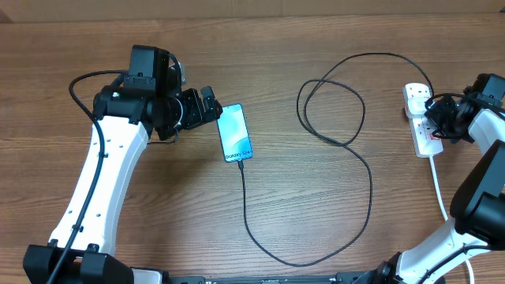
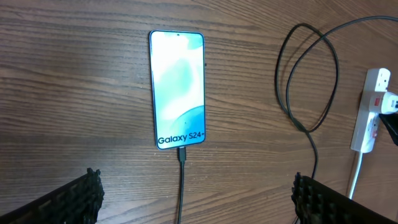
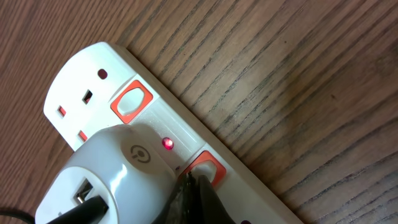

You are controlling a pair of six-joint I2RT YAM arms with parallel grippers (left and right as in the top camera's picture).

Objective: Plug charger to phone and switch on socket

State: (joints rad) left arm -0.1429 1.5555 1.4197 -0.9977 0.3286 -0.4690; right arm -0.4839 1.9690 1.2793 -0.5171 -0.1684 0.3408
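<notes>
The charger (image 2: 182, 186) sits plugged into the phone (image 1: 234, 132) left of centre, left gripper (image 2: 196, 190) spread wide above it, while the right gripper (image 3: 191, 186), fingers pressed together, touches a red switch (image 3: 211, 167) on the far-right socket (image 3: 81, 81), indicator light (image 3: 168, 144) glowing.

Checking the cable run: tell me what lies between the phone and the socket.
Only the charger, its cable looped on the table, lies between phone and socket; the overhead view shows it.
</notes>
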